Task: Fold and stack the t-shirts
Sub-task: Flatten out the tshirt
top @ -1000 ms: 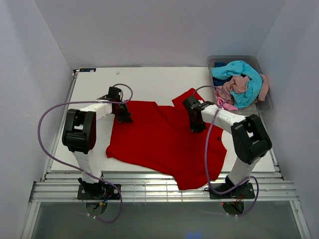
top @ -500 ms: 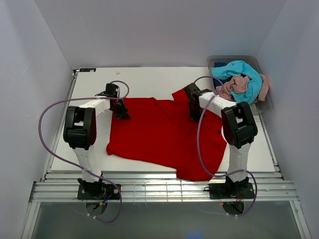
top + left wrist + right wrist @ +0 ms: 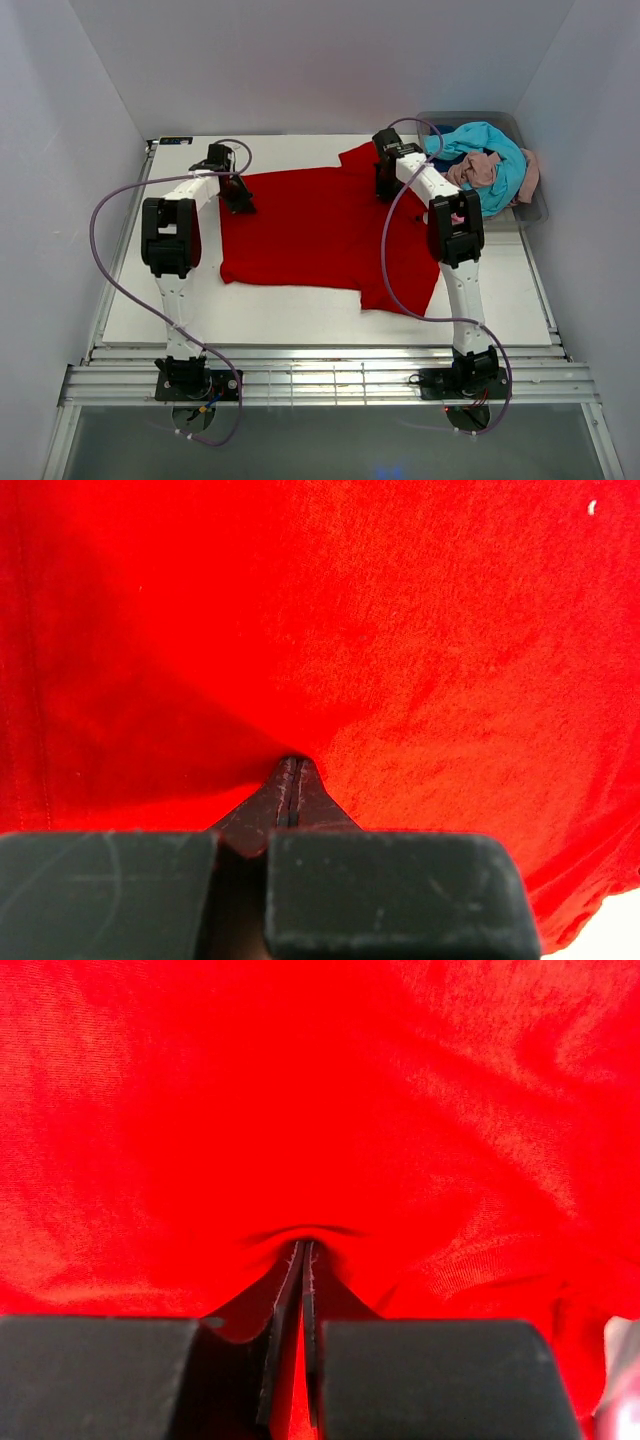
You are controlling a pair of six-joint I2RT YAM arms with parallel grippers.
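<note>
The red t-shirt (image 3: 310, 225) lies spread on the white table, its far edge pulled toward the back. My left gripper (image 3: 237, 197) is shut on the shirt's far left edge; in the left wrist view the red cloth (image 3: 400, 660) fills the frame and the jaws pinch it. My right gripper (image 3: 384, 187) is shut on the shirt's far right part near a sleeve; the right wrist view shows red cloth (image 3: 300, 1110) pinched between the jaws. The other t-shirts, turquoise (image 3: 490, 150), dusty pink (image 3: 478, 170) and bright pink (image 3: 458, 212), are heaped in the bin.
The clear grey plastic bin (image 3: 533, 210) stands at the back right corner of the table, close to my right arm. The white table (image 3: 300, 310) shows bare in front of the shirt. White walls close in the back and sides.
Both grippers have moved toward the back of the table, dragging the red t-shirt with them. The shirt's near hem has come off the table's front edge and the cloth lies flatter.
</note>
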